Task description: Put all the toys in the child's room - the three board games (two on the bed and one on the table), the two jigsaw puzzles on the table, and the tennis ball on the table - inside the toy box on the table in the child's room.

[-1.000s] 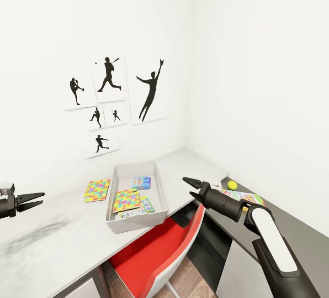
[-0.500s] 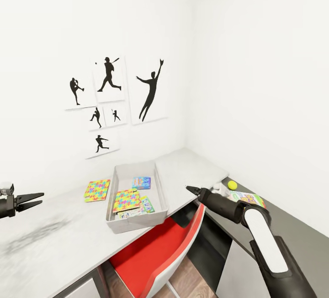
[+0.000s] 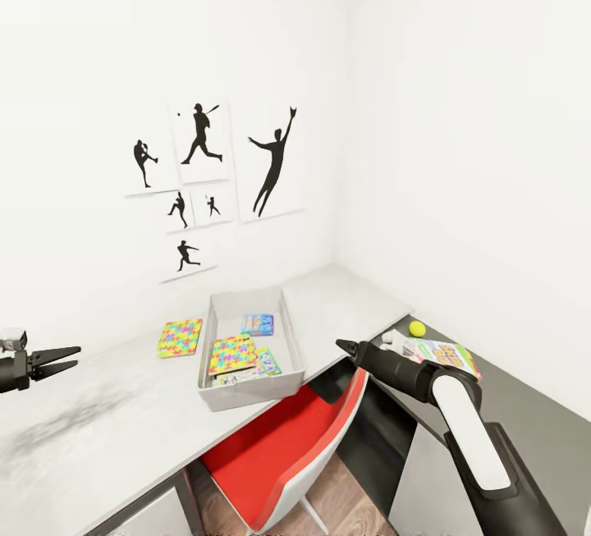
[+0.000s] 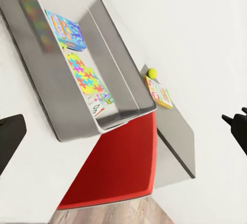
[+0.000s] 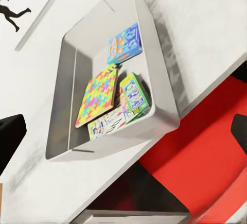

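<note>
The grey toy box [image 3: 246,395] stands on the pale table [image 3: 123,421]. It holds a blue board game [image 3: 258,323], one jigsaw puzzle [image 3: 232,354] and two more game boxes [image 3: 246,373], which appear close up in the right wrist view [image 5: 135,92]. The other jigsaw puzzle [image 3: 180,337] lies on the table left of the box. The tennis ball [image 3: 417,328] and a colourful flat box [image 3: 443,352] rest on a dark surface to the right. My right gripper [image 3: 343,346] hovers open between the toy box and the ball. My left gripper [image 3: 61,358] is open at the far left.
A red chair [image 3: 279,446] is tucked under the table's front edge, below the toy box and my right arm. Black sports silhouette pictures [image 3: 205,183] hang on the white wall behind. The room's corner closes in the table's far right end.
The right gripper has dropped slightly and rolled, so its fingers now line up in the head view. The head view has shifted a little. The left gripper has held still.
</note>
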